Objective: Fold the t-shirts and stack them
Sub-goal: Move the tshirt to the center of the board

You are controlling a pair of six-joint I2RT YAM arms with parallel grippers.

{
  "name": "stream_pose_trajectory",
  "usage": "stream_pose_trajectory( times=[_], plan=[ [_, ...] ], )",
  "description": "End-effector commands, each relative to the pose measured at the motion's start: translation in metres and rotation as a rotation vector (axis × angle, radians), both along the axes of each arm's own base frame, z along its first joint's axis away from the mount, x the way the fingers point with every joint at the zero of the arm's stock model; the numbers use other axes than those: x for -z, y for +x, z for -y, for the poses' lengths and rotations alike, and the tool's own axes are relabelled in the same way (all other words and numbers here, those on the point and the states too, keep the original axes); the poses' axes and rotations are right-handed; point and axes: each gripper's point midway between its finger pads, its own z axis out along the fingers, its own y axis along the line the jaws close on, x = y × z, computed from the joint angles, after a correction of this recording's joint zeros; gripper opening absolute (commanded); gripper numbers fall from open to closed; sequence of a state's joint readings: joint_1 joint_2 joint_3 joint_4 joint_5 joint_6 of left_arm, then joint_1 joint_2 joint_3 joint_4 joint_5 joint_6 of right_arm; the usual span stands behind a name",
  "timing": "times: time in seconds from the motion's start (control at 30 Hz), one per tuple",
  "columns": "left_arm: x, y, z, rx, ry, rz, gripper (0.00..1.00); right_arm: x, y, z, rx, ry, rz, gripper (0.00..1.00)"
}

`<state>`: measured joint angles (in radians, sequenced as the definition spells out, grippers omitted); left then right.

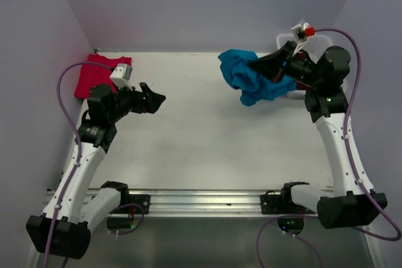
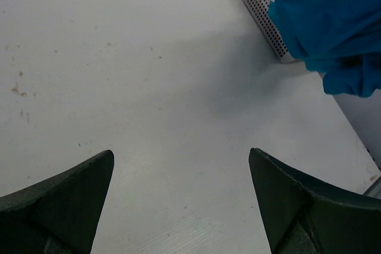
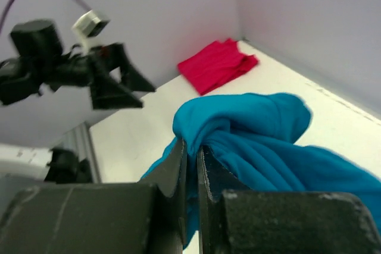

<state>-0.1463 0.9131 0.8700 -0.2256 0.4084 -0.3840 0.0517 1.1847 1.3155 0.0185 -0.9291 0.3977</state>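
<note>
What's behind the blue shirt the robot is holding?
A white basket with little holes peeks out behind the blue shirt. The shirt covers most of it, but a bit of something dark red can be seen inside.

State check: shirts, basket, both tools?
left tool: open, empty
right tool: shut on teal t-shirt
teal t-shirt: bunched, hanging from right tool
red t-shirt: folded, lying at far left corner
white lattice basket: partly hidden behind teal t-shirt

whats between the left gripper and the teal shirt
Only bare table. Nothing lies between the open left gripper and the teal shirt, as the top view shows most clearly.
</note>
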Motion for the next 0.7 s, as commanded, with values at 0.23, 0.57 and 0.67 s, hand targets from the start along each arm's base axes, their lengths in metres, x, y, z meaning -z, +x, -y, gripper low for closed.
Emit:
stream_pose_trajectory(
  times=[0.23, 0.57, 0.67],
  plan=[
    [-0.027, -0.005, 0.003, 0.011, -0.035, 0.074, 1.00, -0.006, -0.103, -0.032, -0.396, -0.073, 0.084, 0.00],
    [-0.029, -0.011, 0.000, -0.006, -0.034, 0.073, 1.00, 0.021, -0.119, -0.062, -0.598, -0.055, 0.017, 0.00],
    [-0.030, -0.013, 0.000, -0.009, -0.042, 0.076, 1.00, 0.067, -0.095, -0.091, -0.645, -0.062, -0.189, 0.13]
  ],
)
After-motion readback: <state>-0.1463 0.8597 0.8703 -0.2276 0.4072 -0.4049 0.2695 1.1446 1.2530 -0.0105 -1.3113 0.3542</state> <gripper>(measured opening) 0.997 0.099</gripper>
